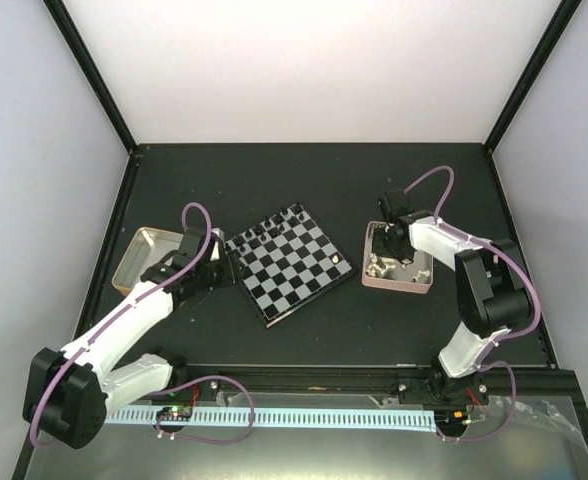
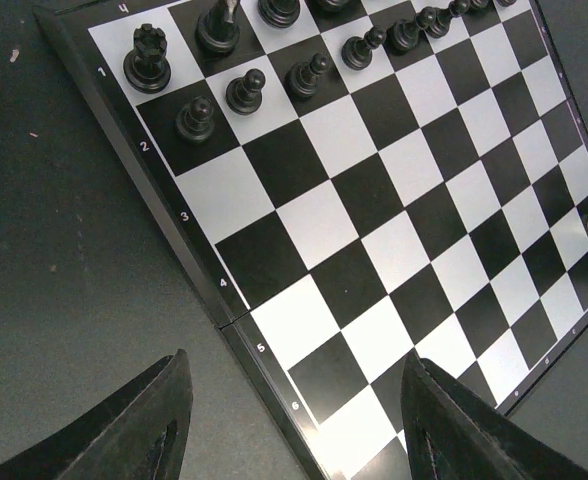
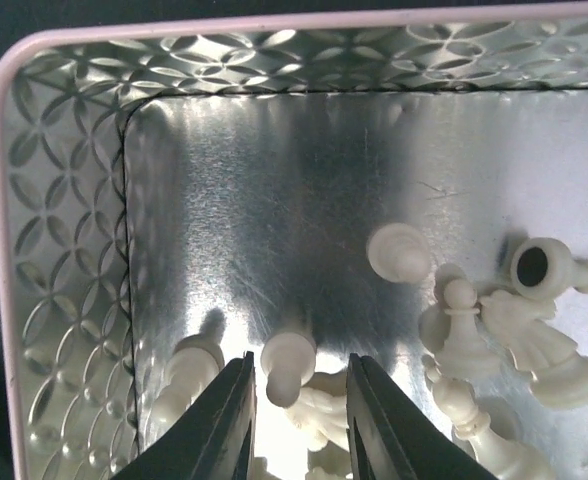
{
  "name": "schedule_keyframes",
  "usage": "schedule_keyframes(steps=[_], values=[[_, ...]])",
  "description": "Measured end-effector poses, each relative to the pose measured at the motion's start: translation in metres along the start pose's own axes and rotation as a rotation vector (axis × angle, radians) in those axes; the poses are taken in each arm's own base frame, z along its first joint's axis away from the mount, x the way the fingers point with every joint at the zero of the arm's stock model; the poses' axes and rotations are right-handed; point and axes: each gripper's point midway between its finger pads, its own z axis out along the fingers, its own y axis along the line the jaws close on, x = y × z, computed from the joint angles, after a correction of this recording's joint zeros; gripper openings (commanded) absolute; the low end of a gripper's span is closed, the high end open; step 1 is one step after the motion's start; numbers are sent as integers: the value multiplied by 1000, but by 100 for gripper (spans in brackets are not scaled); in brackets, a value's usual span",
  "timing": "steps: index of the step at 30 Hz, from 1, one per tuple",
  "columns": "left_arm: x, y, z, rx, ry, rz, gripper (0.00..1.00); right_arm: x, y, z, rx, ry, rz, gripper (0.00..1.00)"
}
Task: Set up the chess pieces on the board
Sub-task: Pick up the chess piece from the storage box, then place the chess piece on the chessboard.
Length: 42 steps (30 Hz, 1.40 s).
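The board [image 1: 289, 262] lies tilted at mid-table, with black chess pieces [image 1: 274, 226] lined along its far edge and one white piece [image 1: 335, 259] near its right edge. In the left wrist view the black pieces [image 2: 196, 118] fill rows one and two of the board [image 2: 374, 230]. My left gripper [image 1: 217, 262] hangs open and empty over the board's left rim [image 2: 296, 362]. My right gripper [image 1: 386, 245] reaches down into the pink-rimmed tray [image 1: 399, 283]. Its jaws [image 3: 300, 365] straddle a white pawn [image 3: 287, 368], with a gap on each side.
Several more white pieces [image 3: 534, 340] lie jumbled on the tray's shiny floor, right of and under the jaws; its embossed wall [image 3: 64, 250] rises on the left. An open metal tin [image 1: 134, 260] sits left of the board, beside the left arm.
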Motion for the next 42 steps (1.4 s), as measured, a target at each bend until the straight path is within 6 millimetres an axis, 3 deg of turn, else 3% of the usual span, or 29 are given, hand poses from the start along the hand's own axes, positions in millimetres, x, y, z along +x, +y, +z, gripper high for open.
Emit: schedule_keyframes(steps=[11,17,23,29,35,39,42], values=[[0,0,0,0,0,0,59,-3,2,8,3,4,-27,9],[0,0,0,0,0,0,58,-5,1,7,11,-6,-30,6],[0,0,0,1,-1,0,59,-11,12,-17,-7,-67,-53,6],[-1,-1,-1,4,-6,0,59,-11,46,-54,-73,-137,-125,6],[-1,-1,-2,5,-7,0,59,11,119,-77,-172,-148,-284,7],[-2,-2,-2,8,-10,-1,59,32,158,-74,-208,-121,-368,7],[-2,-2,-4,12,-16,-2,59,44,164,-60,-189,-80,-395,7]])
